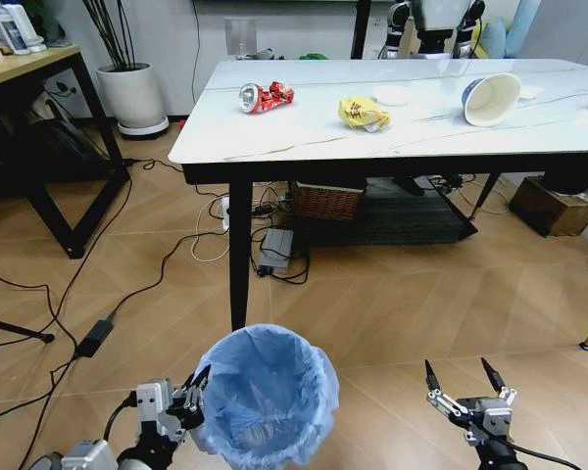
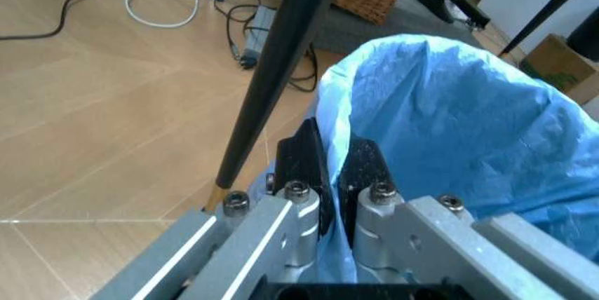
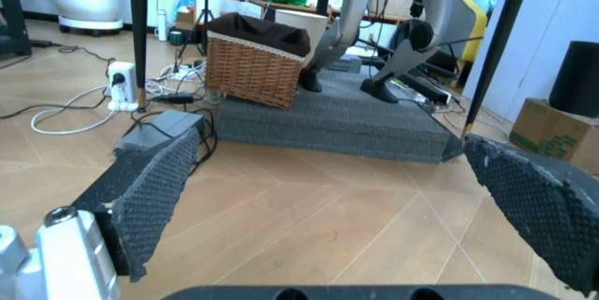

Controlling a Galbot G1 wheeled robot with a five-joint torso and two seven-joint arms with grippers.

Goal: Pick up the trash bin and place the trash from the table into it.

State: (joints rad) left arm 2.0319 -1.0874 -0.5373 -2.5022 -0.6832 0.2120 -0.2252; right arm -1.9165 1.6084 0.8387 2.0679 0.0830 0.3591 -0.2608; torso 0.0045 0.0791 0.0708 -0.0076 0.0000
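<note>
Two grippers sit low in my head view, one either side of the small round trash bin lined with crinkly light-blue plastic (image 1: 267, 397), which stands on the wooden floor in front of the white marble-look table with slim black legs (image 1: 304, 137). My left gripper (image 1: 192, 390) is at the bin's rim; from its wrist camera the black fingers (image 2: 304, 163) are pinched together on the edge of the blue liner. My right gripper (image 1: 464, 376) hangs apart from the bin over bare floor, fingers spread wide with nothing between them.

On the tabletop I can see the crushed red can (image 1: 265, 96), the crumpled yellow wrapper (image 1: 363, 113), a white round lid (image 1: 393, 94) and the white-and-blue paper cup (image 1: 491, 98) lying on its side.

I judge the bin light and empty, but the liner is thin, soft and slippery; a pinch on film alone could slide or pull the bag out. I would want the fingers to straddle the stiff rim under the bag, so the wall carries the lift. The litter looks light and crushable.
</note>
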